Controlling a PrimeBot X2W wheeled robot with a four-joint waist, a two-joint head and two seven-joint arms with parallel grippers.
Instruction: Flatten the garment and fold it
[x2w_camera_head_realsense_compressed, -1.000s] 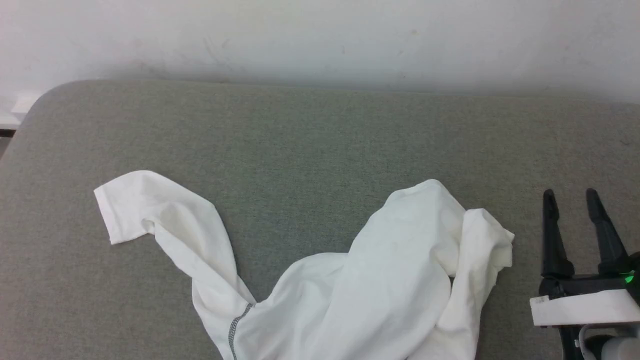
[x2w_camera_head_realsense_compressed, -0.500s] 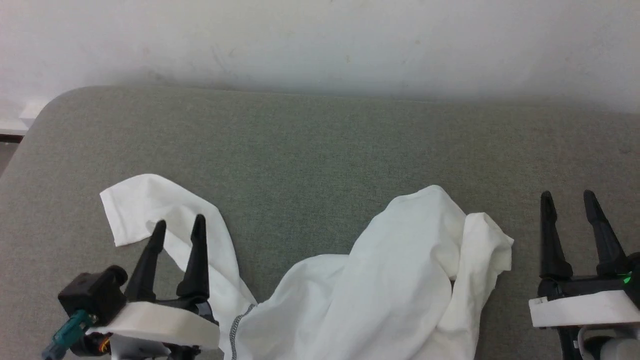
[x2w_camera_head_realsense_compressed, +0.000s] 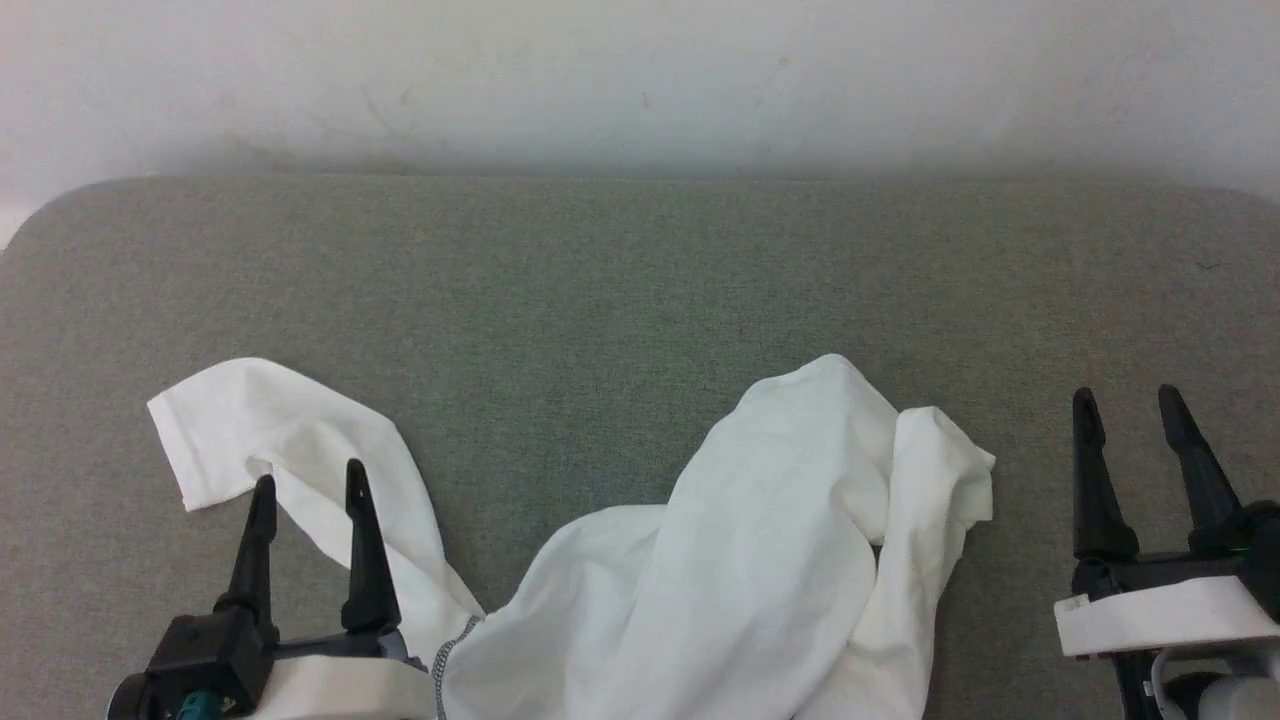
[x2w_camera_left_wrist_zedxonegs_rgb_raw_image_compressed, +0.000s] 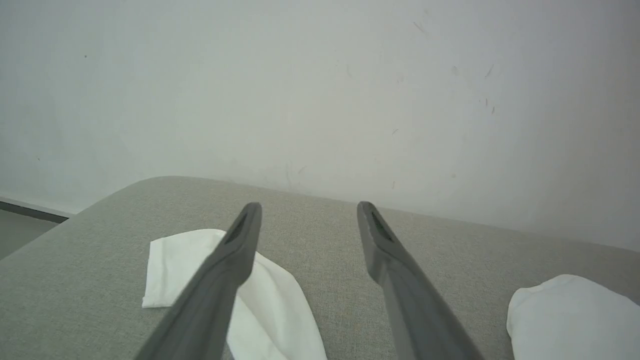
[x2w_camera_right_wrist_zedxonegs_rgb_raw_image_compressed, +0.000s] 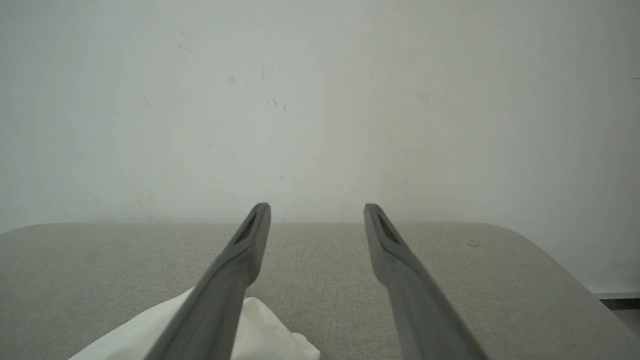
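**Head view.** A grey-green woven surface (x2w_camera_head_realsense_compressed: 600, 300) runs across the picture. Both of its far corners are rounded, and it meets a plain white wall (x2w_camera_head_realsense_compressed: 640, 80) that carries faint scuff marks. The garment (x2w_camera_head_realsense_compressed: 760, 560) lies crumpled along the surface's near edge. One short sleeve stretches flat toward the left edge, a bunched mound rises right of the middle, and a short run of dark dashed stitching shows near the bottom. The left gripper (x2w_camera_head_realsense_compressed: 308, 480) stands at the near left, its two fingers well apart and gripping nothing. One finger overlaps the sleeve, and I cannot tell whether it touches the cloth. The right gripper (x2w_camera_head_realsense_compressed: 1125, 400) stands at the near right over bare surface, clear of the garment, parted about as widely and likewise empty.

**Left wrist view.** The left gripper (x2w_camera_left_wrist_zedxonegs_rgb_raw_image_compressed: 308, 207) points toward the wall (x2w_camera_left_wrist_zedxonegs_rgb_raw_image_compressed: 320, 75), spread wide with nothing between the fingers. The garment (x2w_camera_left_wrist_zedxonegs_rgb_raw_image_compressed: 172, 270) shows as the flat sleeve beneath the left-hand finger, with another white fold at the lower right. The surface (x2w_camera_left_wrist_zedxonegs_rgb_raw_image_compressed: 320, 235) rounds off at its far left corner. Beyond that corner are a dark skirting strip and a patch of floor (x2w_camera_left_wrist_zedxonegs_rgb_raw_image_compressed: 20, 230).

**Right wrist view.** The right gripper (x2w_camera_right_wrist_zedxonegs_rgb_raw_image_compressed: 316, 207) is equally wide and empty. A fold of the garment (x2w_camera_right_wrist_zedxonegs_rgb_raw_image_compressed: 270, 325) sits at the lower left. The surface (x2w_camera_right_wrist_zedxonegs_rgb_raw_image_compressed: 450, 260) curves away at its far right corner, where a little floor (x2w_camera_right_wrist_zedxonegs_rgb_raw_image_compressed: 625, 310) shows below the wall (x2w_camera_right_wrist_zedxonegs_rgb_raw_image_compressed: 320, 100).
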